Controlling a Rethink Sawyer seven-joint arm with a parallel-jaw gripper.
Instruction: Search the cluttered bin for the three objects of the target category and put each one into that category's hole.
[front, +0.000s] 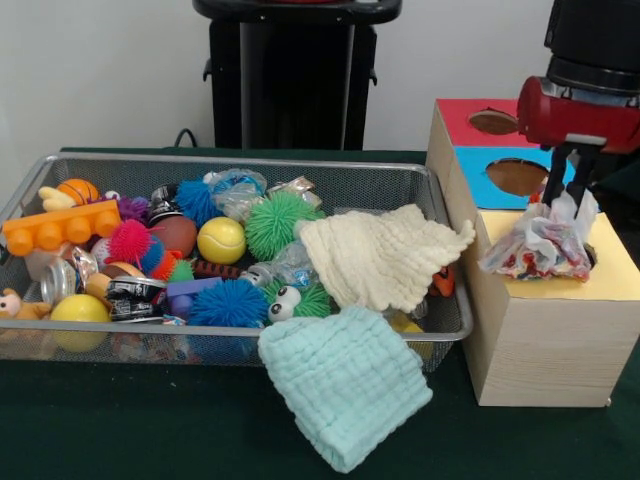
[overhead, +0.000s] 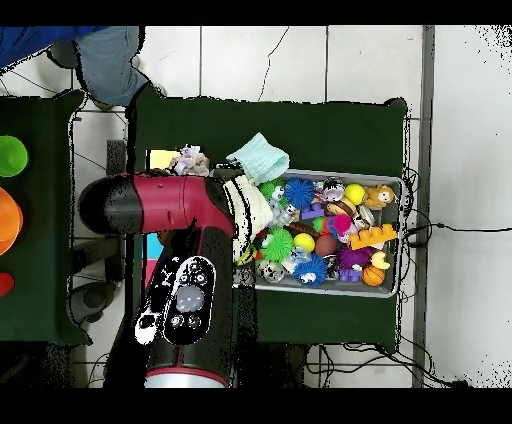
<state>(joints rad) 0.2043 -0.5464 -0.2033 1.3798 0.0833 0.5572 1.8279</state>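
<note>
Front view: bin (front: 440, 205) w/ toys, cloths; fingers (front: 565, 205) pinching plastic bag (front: 538, 248).

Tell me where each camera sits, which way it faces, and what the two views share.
Front view: across the table, facing the pedestal; the gripper holds a bag over the boxes.
Overhead view: above, looking straight down; the red arm fills the left, a person top left.
Shared: the bin, bag and green cloth.

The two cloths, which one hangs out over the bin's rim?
The mint green cloth, draped over the bin's near rim onto the table; the cream cloth lies inside.
</note>
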